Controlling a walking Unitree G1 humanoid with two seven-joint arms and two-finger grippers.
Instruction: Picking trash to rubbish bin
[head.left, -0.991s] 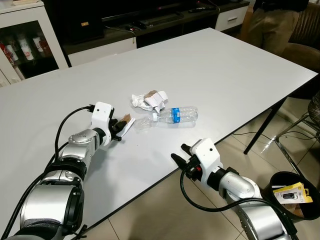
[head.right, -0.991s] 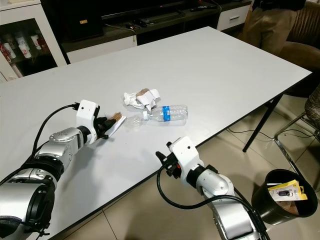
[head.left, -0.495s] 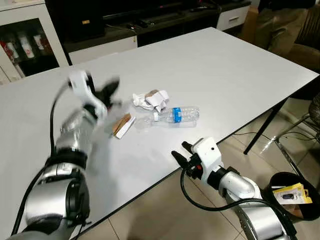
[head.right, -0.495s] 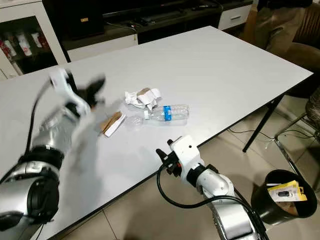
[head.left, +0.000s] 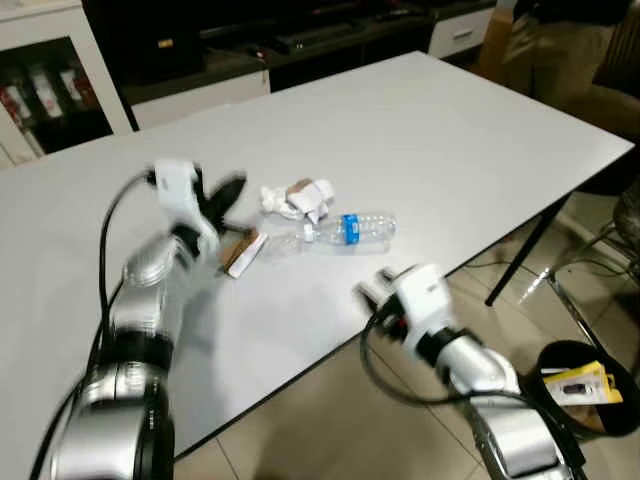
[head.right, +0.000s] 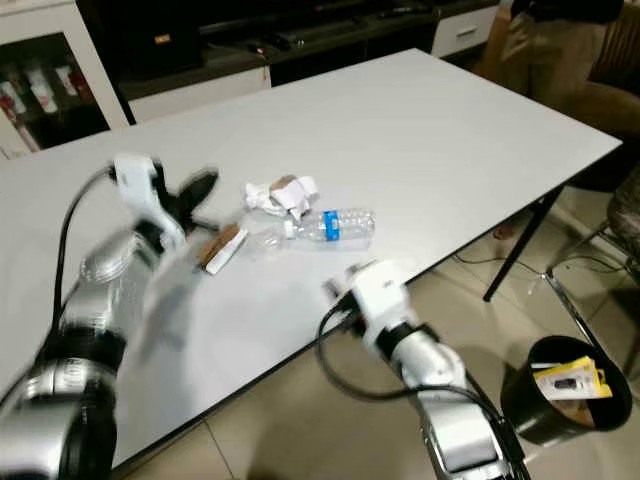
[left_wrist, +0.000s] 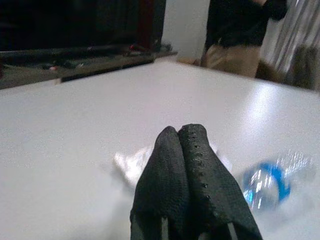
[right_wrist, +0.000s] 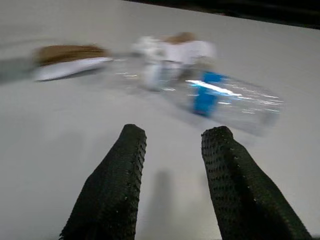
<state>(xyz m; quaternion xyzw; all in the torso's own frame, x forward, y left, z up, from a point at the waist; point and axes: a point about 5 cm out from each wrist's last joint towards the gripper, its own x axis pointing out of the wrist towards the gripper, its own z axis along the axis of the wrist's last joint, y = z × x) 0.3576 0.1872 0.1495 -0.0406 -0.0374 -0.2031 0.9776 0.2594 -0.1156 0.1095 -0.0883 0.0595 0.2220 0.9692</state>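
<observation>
White tabletop (head.left: 480, 120) carries a short row of litter. At the left, the left gripper (head.left: 228, 190) is held raised above the table, its two black fingers pressed together with nothing between them, as the left wrist view confirms. Just below and to the right of those fingertips lies a small brown-and-white carton (head.left: 243, 251), flat on the table, its long axis slanting from near-left to far-right. Beyond it, toward the far side, sits a crumpled paper wad (head.left: 297, 198). Next to the right lies a clear plastic bottle (head.left: 345, 231) with a blue label, on its side, its long axis running left to right, cap end toward the carton. Nearer the table's front edge the right gripper (right_wrist: 172, 165) is poised, fingers spread and empty; in the right wrist view the bottle lies straight ahead and across the fingers' line. The right arm is judged the nearer to the bottle, the left to the carton. At the far right, on the floor, a black rubbish bin (head.left: 553, 360) is seen, already holding a yellow packet (head.left: 576, 385).
</observation>
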